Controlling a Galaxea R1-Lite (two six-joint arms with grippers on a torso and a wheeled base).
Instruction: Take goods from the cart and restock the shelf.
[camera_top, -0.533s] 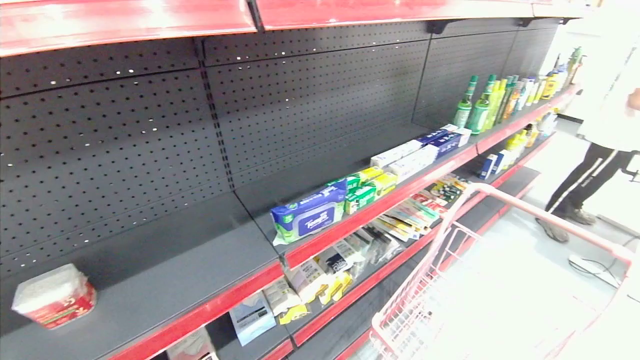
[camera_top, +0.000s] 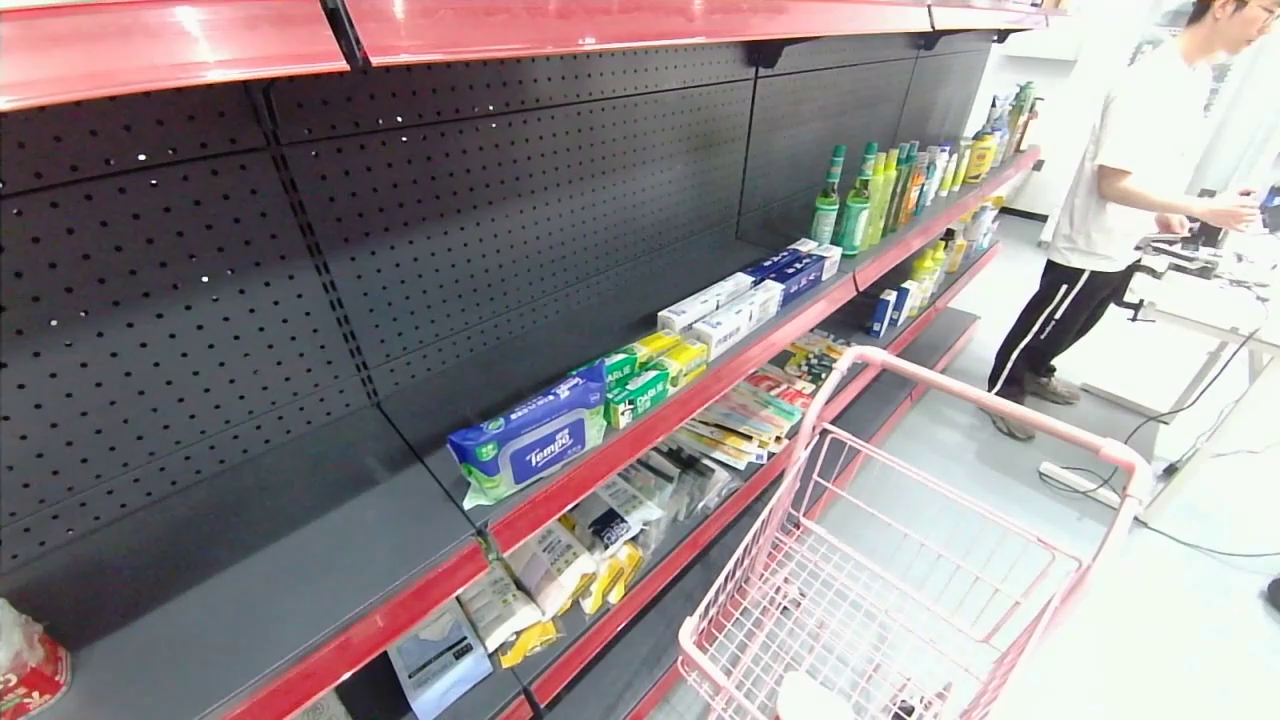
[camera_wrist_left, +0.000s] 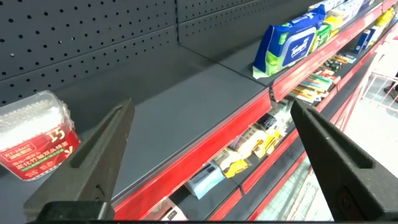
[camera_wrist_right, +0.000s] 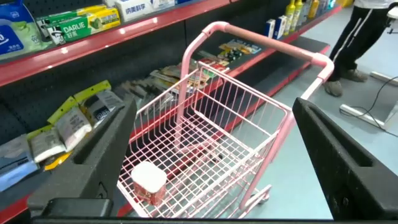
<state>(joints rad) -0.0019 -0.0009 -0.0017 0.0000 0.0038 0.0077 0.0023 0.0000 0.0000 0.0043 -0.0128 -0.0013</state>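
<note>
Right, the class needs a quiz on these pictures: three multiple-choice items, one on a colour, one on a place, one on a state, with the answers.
1. What colour is the cart? A pink B blue C grey
2. Where does the blue wipes pack lie? A in the cart B on the shelf, beside green boxes C on the floor
3. On the left gripper, how do the jaws stand? A shut on a pack B shut, empty C open
Answers: 1 A, its handle and wire are pink. 2 B, it rests at the shelf's front edge. 3 C, they stand wide apart with nothing between.
</note>
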